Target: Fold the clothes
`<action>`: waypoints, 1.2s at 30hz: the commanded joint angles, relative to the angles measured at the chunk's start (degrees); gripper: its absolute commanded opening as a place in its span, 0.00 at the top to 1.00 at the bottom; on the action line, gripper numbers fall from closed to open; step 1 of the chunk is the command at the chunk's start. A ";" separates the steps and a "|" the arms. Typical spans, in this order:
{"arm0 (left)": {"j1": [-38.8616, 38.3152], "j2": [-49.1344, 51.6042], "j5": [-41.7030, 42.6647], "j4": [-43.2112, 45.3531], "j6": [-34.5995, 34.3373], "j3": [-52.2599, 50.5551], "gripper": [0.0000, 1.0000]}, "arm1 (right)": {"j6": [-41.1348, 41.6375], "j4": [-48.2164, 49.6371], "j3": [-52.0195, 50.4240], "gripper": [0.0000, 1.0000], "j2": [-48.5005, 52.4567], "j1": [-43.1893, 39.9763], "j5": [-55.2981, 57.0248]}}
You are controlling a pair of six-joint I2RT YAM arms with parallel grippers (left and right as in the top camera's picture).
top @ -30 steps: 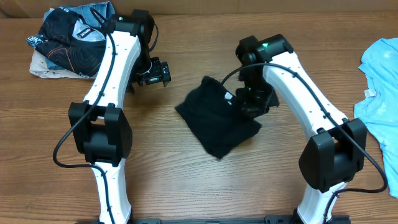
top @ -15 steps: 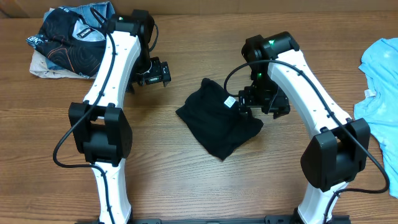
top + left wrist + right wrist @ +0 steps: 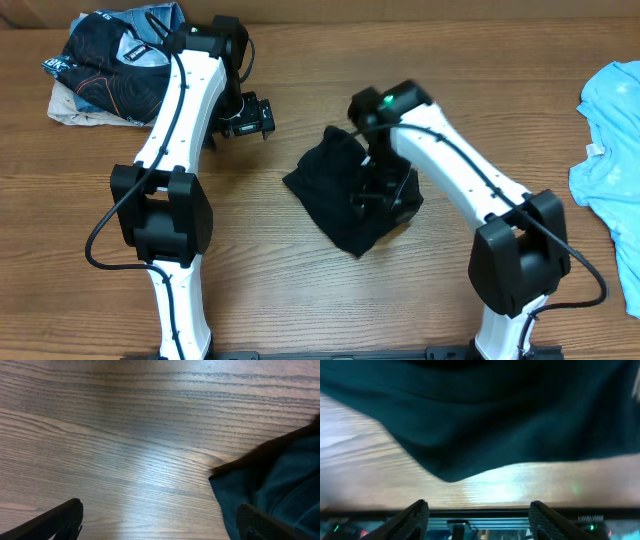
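Note:
A folded black shirt [image 3: 330,195] lies bunched in the middle of the table. My right gripper [image 3: 378,190] hovers over its right half. In the right wrist view the jaws [image 3: 477,522] stand open with nothing between them, and the dark cloth [image 3: 485,410] fills the upper part of that view. My left gripper [image 3: 250,118] hangs open up and left of the shirt, apart from it. In the left wrist view its gripper [image 3: 160,527] is over bare wood, with a corner of the black shirt [image 3: 280,475] at the right. A light blue T-shirt [image 3: 610,130] lies at the right edge.
A heap of dark patterned garments on something beige [image 3: 105,65] sits at the back left corner. The wooden table [image 3: 300,300] shows bare boards in front of the black shirt and between it and the blue T-shirt.
My right gripper opened, pulled off the shirt's right side, then swung back left over it. The black shirt stayed on the table. The left arm has not moved.

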 commanded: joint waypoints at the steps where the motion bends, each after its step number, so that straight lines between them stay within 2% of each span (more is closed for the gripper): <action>1: -0.35 -1.86 0.22 -0.22 1.31 -0.11 0.00 | 7.21 1.81 -2.08 0.32 -1.14 0.22 3.61; 8: -0.37 -1.86 0.22 -0.37 1.33 -0.11 0.00 | 8.13 10.25 -6.27 0.32 -1.14 -0.50 2.91; 11: -0.35 -1.86 0.20 -0.42 1.33 -0.11 0.00 | 8.15 11.67 -6.32 0.37 -1.14 -1.09 2.75; 13: -0.35 -1.86 0.20 -0.55 1.33 -0.11 0.00 | 8.11 11.76 -6.32 0.50 -1.14 -1.66 3.06; 17: -0.35 -1.86 0.20 -0.61 1.77 -0.11 0.00 | 8.11 10.58 -6.29 0.89 -1.14 -3.41 5.46; 18: -0.35 -1.86 0.17 -0.63 1.79 -0.11 0.00 | 8.09 9.97 -6.29 0.94 -1.14 -3.89 6.16; 19: -0.37 -1.84 0.17 -0.61 1.77 -0.11 0.00 | 8.09 9.16 -6.29 0.96 -1.14 -4.28 7.17; 22: -0.37 -1.86 0.17 -0.55 1.75 -0.11 0.00 | 8.09 5.95 -6.27 0.96 -1.14 -5.11 10.21; 25: -0.35 -1.86 0.17 -0.46 1.75 -0.11 0.00 | 8.09 2.03 -6.25 0.92 -1.14 -5.51 12.74; 32: -0.33 -1.86 0.24 -0.31 1.73 -0.11 0.00 | 4.96 -0.68 -6.25 0.69 -1.14 -5.57 15.39; 34: -0.33 -1.86 0.24 -0.33 1.73 -0.11 0.00 | 4.87 0.35 -6.25 0.68 -1.14 -5.60 18.78; 36: -0.33 -1.86 0.24 -0.37 1.75 -0.11 0.00 | 6.38 1.73 -6.27 0.72 -1.14 -5.62 24.02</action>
